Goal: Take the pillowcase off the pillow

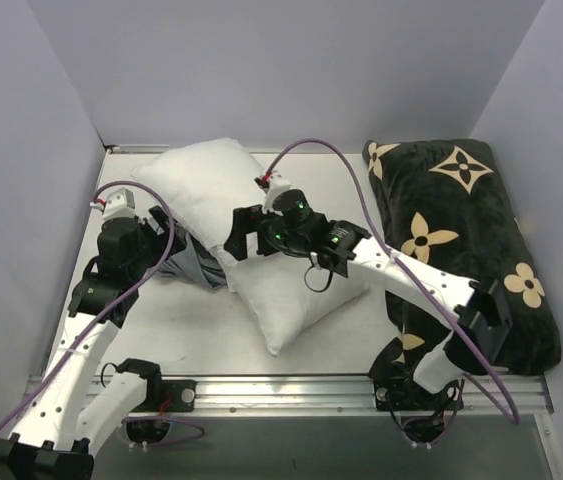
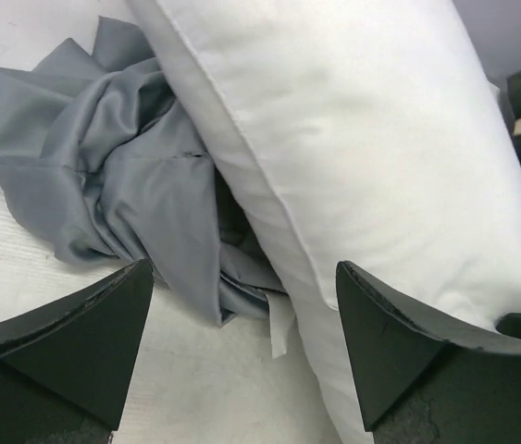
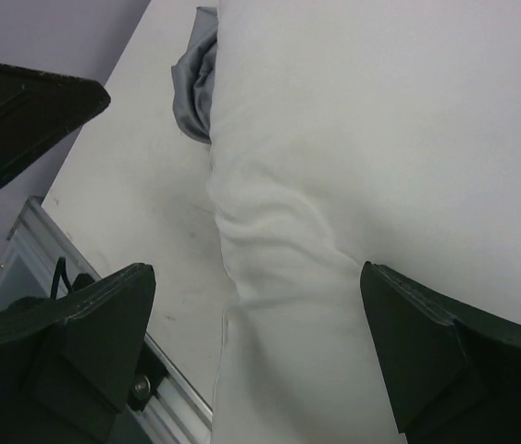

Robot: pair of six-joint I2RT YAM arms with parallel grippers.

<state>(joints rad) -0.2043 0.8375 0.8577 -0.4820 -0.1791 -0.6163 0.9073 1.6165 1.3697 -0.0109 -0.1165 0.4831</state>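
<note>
1. Two claws, both with jaws apart and nothing between them. The left gripper [image 2: 244, 270] faces the seam where the pillowcase [image 2: 112, 176] meets the pillow [image 2: 362, 139]. The right gripper [image 3: 255, 270] hangs over the pillow's middle, and only white fabric shows below its fingers.
2. The pillow lies diagonally on the table [image 1: 181, 320], bare and plump, with no grey cloth over any part that can be seen.
3. The pillowcase sits in a crumpled heap against the pillow's left flank. Its nearest folds run under the pillow's edge, which probably pins it there.
4. As a container, the case looks empty: slack and flattened, with no bulk inside. How much of it lies under the pillow cannot be seen.
5. Open jaws on both sides fit a finished pull, one arm placed to steady the pillow and the other to draw the cover off. I judge the removal essentially complete.
6. A black cushion [image 1: 461, 230] with tan flowers lies to the pillow's right, apart from both claws.
</note>
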